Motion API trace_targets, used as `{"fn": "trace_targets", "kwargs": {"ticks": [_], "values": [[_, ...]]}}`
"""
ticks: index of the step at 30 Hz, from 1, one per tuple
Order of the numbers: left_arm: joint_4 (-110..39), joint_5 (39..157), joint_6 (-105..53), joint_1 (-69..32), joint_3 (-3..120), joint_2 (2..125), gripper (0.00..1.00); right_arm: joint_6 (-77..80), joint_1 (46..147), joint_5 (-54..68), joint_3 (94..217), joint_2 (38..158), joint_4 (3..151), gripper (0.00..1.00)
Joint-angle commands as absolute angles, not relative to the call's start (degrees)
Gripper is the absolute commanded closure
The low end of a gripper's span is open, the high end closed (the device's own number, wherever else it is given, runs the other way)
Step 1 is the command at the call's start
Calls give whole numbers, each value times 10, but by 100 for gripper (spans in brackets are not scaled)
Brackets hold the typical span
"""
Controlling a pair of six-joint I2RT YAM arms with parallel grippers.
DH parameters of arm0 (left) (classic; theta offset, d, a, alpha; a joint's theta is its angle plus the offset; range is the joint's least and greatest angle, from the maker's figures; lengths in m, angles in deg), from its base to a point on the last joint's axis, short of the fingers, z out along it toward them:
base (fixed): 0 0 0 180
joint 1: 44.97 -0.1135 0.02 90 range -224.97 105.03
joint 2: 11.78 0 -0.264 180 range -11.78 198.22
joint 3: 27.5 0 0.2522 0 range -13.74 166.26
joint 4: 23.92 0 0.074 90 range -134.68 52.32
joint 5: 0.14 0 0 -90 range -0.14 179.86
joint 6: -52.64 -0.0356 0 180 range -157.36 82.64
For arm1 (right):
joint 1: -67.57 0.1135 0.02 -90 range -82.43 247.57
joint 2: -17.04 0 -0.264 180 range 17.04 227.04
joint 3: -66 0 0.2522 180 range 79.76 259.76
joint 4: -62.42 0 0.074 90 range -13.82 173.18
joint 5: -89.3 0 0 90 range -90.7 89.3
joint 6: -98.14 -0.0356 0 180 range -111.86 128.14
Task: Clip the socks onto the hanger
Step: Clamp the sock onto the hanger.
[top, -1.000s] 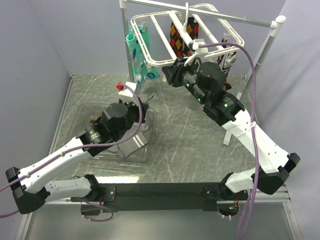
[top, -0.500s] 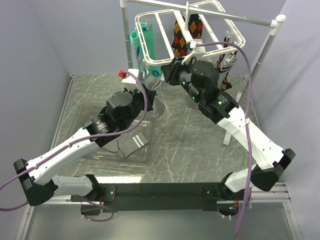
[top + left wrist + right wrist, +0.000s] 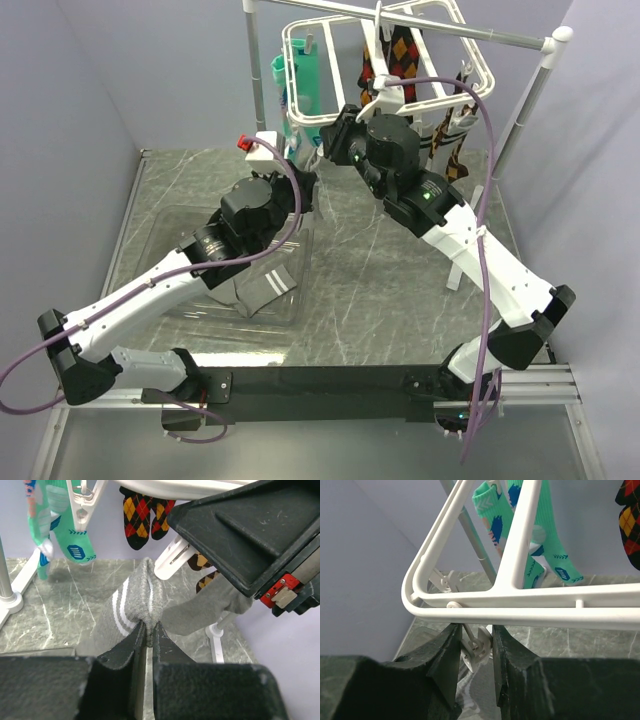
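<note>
My left gripper (image 3: 149, 627) is shut on the cuff of a grey sock (image 3: 134, 605) with two thin white stripes; it holds the sock up in the air just below the hanger. The white hanger (image 3: 468, 84) hangs tilted from the rail. My right gripper (image 3: 474, 636) is under its near left corner (image 3: 520, 607), with its fingers pressed on either side of a small white clip (image 3: 479, 649). In the top view the left gripper (image 3: 303, 188) sits just below and left of the right gripper (image 3: 335, 138). The same clip (image 3: 172, 562) shows right above the sock.
Teal patterned socks (image 3: 300, 90) and dark argyle socks (image 3: 398, 50) hang from the hanger. The metal rail stand (image 3: 520, 110) rises at the back. A clear plastic bin (image 3: 190, 250) lies under the left arm and holds another grey sock (image 3: 265, 285).
The left arm has moved up and back. The right gripper has stayed at the hanger's near edge. The left gripper has carried the grey sock up out of the bin to the clip.
</note>
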State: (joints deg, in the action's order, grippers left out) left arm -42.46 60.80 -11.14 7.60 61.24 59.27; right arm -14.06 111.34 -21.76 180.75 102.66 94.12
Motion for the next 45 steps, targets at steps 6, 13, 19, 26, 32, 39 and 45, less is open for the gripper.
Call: {"fn": "trace_targets", "kwargs": {"ticks": [6,13,19,26,32,39,45], "values": [[-358,589,-97,75,625,584,99,-153,1115,-281,1865,1042,962,100],[-358,607,-106,74,639,598,99,-147,1120,-284,1874,1043,963,100],[-356,619,-109,75,637,605,99,-156,1120,-280,1877,1041,967,100],[-340,611,-117,77,626,599,99,-178,1120,-277,1895,1044,993,100],[-322,602,-130,88,619,601,99,-201,1121,-275,1903,1044,1008,100],[-303,567,-143,102,612,595,99,-203,1121,-278,1913,1048,1020,100],[-312,521,-135,110,600,595,99,-180,1121,-296,1940,1057,1031,100]]}}
